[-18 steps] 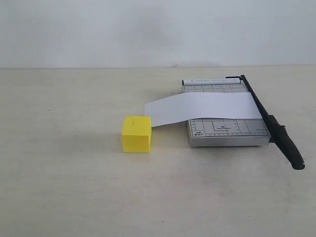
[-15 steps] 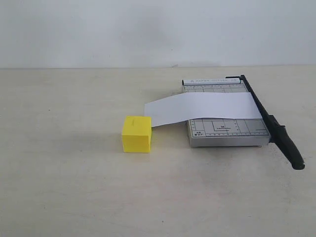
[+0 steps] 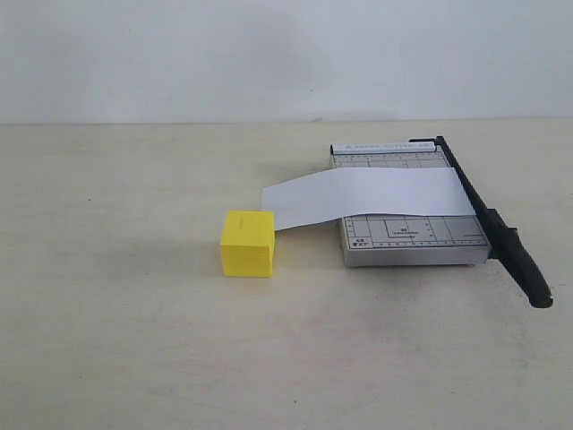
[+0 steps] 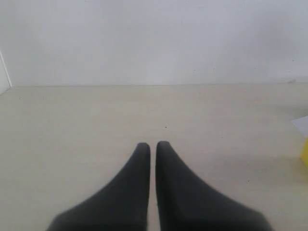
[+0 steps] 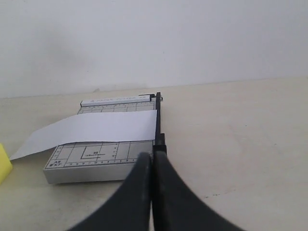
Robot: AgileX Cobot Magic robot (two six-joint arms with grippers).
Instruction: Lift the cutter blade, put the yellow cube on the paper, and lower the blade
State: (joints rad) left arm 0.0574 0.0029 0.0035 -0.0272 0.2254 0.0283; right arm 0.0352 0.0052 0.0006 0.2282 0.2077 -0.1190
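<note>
Both claws are closed and hold nothing: the left claw (image 4: 152, 144) hangs over bare worktop (image 3: 134, 340) with its tips pressed together, and the right claw (image 5: 152, 156) is shut in the same way, pointing along the blade (image 3: 488, 219) from the handle side. Neither arm shows in the exterior view.

By my judgement no step of the task is done. The blade lies flat along the right edge of the trimmer (image 3: 412, 240), its thick handle reaching past the front of the base, so it is not yet raised. The paper (image 3: 367, 195) lies across the trimmer, which sits toward the right edge of the worktop, and the paper's left end hangs out over the worktop. The cube (image 3: 247, 244) stands on the worktop near the middle, just beside that free end; I cannot tell if they touch, but the cube is not on the paper.

What is left is everything: lift the blade, probably with the right claw, which is already lined up with it, then move the cube onto the paper, then bring the blade down.
</note>
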